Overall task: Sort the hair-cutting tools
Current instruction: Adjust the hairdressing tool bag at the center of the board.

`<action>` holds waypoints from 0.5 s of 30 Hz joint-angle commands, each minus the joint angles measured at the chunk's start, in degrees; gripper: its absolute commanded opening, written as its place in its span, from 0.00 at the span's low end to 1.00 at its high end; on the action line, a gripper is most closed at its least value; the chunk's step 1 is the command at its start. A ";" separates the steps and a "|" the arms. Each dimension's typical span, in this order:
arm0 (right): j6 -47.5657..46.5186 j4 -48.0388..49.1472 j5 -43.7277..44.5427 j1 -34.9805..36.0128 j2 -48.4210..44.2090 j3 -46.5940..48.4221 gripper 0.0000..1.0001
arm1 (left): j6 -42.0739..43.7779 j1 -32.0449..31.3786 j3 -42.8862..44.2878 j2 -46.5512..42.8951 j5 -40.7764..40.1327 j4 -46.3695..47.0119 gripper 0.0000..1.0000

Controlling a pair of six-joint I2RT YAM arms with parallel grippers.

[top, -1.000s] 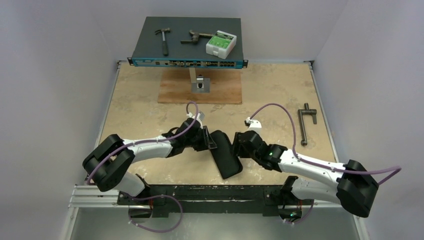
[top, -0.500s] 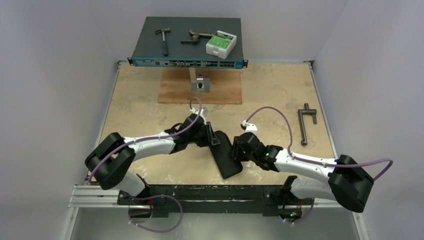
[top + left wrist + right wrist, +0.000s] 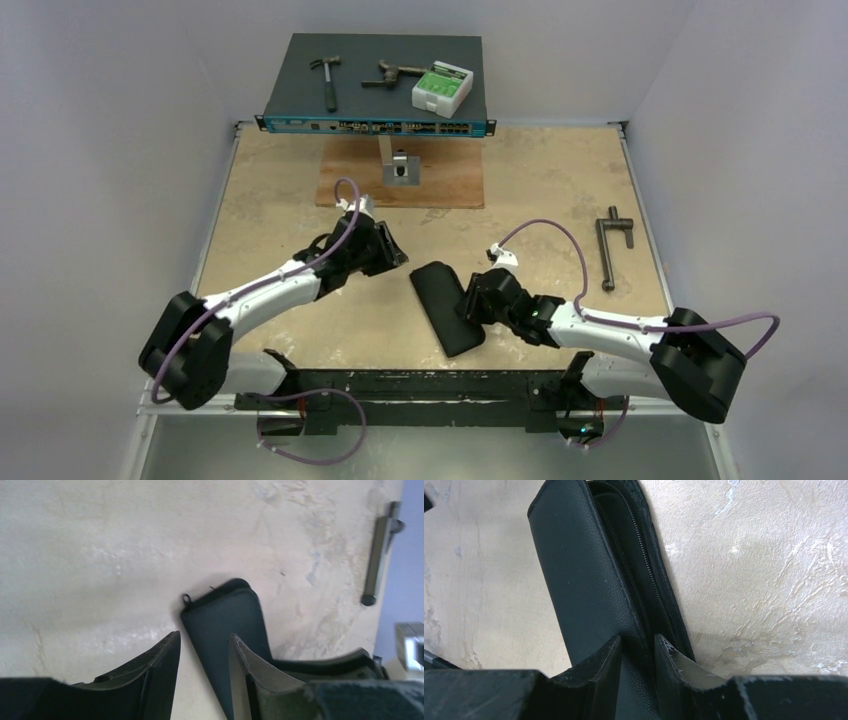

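Observation:
A black zippered case [image 3: 447,308] lies on the table in front of the arms. It is unzipped, with the cover slightly lifted along its right edge [image 3: 574,570]. The scissors, clip and comb are not in view. My right gripper [image 3: 470,300] is at the case's right edge. In the right wrist view the gripper [image 3: 638,642] is partly open around the cover's edge, with one finger on top and one in the opening. My left gripper [image 3: 392,252] is open and empty, up and to the left of the case. The left wrist view shows it [image 3: 202,640] above the case's far end [image 3: 225,615].
A network switch [image 3: 375,85] at the back carries a hammer [image 3: 326,78], a rusty tool [image 3: 392,73] and a white-green box [image 3: 441,88]. A wooden board [image 3: 400,180] lies before it. A grey T-shaped bar [image 3: 610,250] lies at the right.
My left gripper has pulled away from the case, up and to the left, and is now clear of it. My right gripper has settled lower onto the case's right edge.

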 commanded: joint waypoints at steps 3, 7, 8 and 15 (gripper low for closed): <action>1.37 -0.95 -1.07 0.00 3.62 -2.55 0.31 | 5.63 3.58 9.54 12.41 7.55 -0.76 0.44; 0.96 -0.14 -1.40 -0.01 5.22 -2.10 0.35 | 6.01 3.53 11.38 16.97 9.51 2.62 0.49; 0.81 -0.16 -1.47 0.00 5.65 -1.96 0.35 | 6.22 3.51 11.63 17.98 9.92 3.24 0.49; 0.19 2.12 -2.75 0.00 7.70 -1.74 0.35 | 7.84 3.13 9.16 21.93 13.82 8.74 0.49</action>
